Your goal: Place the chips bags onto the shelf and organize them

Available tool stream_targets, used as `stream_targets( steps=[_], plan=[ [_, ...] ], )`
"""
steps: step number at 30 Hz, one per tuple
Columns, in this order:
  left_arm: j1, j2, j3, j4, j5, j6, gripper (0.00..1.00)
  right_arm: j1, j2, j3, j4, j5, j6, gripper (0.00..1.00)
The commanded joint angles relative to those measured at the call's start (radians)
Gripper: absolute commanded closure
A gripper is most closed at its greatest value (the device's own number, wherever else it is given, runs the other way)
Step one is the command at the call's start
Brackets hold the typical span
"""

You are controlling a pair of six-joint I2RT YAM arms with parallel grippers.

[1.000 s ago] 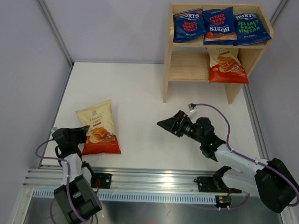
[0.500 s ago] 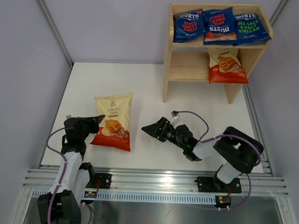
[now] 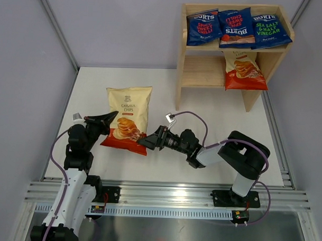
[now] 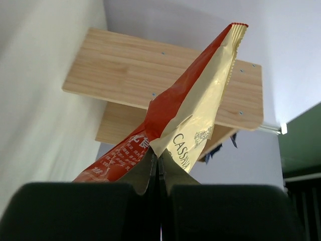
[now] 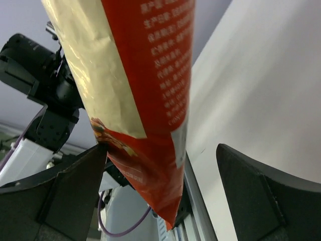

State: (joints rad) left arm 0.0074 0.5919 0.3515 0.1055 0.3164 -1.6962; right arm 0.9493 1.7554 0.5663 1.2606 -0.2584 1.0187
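The white counter carries a light unpainted wooden two-tier shelf at its far right corner, well apart from both arms. The left wrist view sees the same shelf from low down, past the bag. On the top tier three dark blue Burts bags lie side by side, touching or overlapping at their edges. On the lower tier a second cream and red-orange bag stands at the right, tilted forward, its bottom edge hanging over the front of the board. A cream-topped glossy chips bag with a red-orange bottom is near the middle left of the counter, between the two arms, with its cream top pointing away from the bases. The left end effector is clamped on that bag's lower left edge, and its wrist view shows the black fingers pressed together on the foil. The right end effector is at the bag's lower right corner with its fingers spread wide. In its wrist view the red bottom of the bag hangs between the two pads, and contact cannot be made out.
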Motion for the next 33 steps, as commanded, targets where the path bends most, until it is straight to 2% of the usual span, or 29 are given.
stream_targets(
  steps=[1,4,6,7,8,10,12,14,15,17,18,22,23,25,27,28,33],
  plan=[
    [-0.055,-0.043,0.07,0.069,-0.026,-0.059,1.0,0.009,-0.034,0.082,0.1,-0.119,-0.1,0.01],
    [-0.11,-0.056,0.086,0.069,-0.056,-0.059,1.0,0.009,-0.062,0.115,0.062,-0.14,-0.121,0.05],
    [-0.136,-0.056,0.092,0.069,-0.059,-0.056,1.0,0.009,-0.071,0.116,0.066,-0.151,-0.134,0.13],
    [-0.142,-0.056,0.092,0.075,-0.059,-0.054,1.0,0.009,-0.079,0.113,0.077,-0.162,-0.134,0.19],
    [-0.147,-0.057,0.089,0.082,-0.053,-0.045,1.0,0.011,-0.082,0.106,0.088,-0.172,-0.138,0.36],
    [-0.147,-0.047,0.102,0.092,-0.039,-0.017,1.0,0.009,-0.108,0.092,0.105,-0.18,-0.149,0.49],
    [-0.147,-0.029,0.127,0.109,0.007,0.067,0.88,0.009,-0.135,0.069,0.08,-0.192,-0.161,0.61],
    [-0.147,0.008,0.18,0.094,0.058,0.181,0.76,0.008,-0.198,0.05,0.004,-0.211,-0.189,0.66],
    [-0.147,0.02,0.196,0.094,0.082,0.219,0.63,0.008,-0.223,0.047,-0.027,-0.219,-0.199,0.71],
    [-0.147,0.054,0.231,0.125,0.168,0.321,0.51,0.005,-0.302,0.032,-0.096,-0.228,-0.233,0.79],
    [-0.147,0.066,0.247,0.129,0.197,0.36,0.38,0.005,-0.333,0.03,-0.165,-0.252,-0.25,0.82],
    [-0.147,0.086,0.308,0.085,0.351,0.622,0.04,-0.012,-0.526,0.049,-0.419,-0.315,-0.372,0.84],
    [-0.147,0.088,0.314,0.073,0.416,0.714,0.01,-0.017,-0.554,0.075,-0.554,-0.329,-0.402,0.84],
    [-0.147,0.091,0.304,0.118,0.51,0.768,0.01,-0.021,-0.618,0.11,-0.683,-0.393,-0.49,0.84],
    [-0.147,0.101,0.276,0.204,0.679,0.759,0.01,-0.029,-0.648,0.156,-0.835,-0.461,-0.54,0.83],
    [-0.147,0.105,0.273,0.283,0.722,0.729,0.01,-0.033,-0.671,0.17,-0.877,-0.485,-0.577,0.83],
    [-0.156,0.069,0.265,0.361,0.885,0.705,0.01,-0.07,-0.695,0.309,-1.179,-0.599,-0.675,0.83]
  ],
)
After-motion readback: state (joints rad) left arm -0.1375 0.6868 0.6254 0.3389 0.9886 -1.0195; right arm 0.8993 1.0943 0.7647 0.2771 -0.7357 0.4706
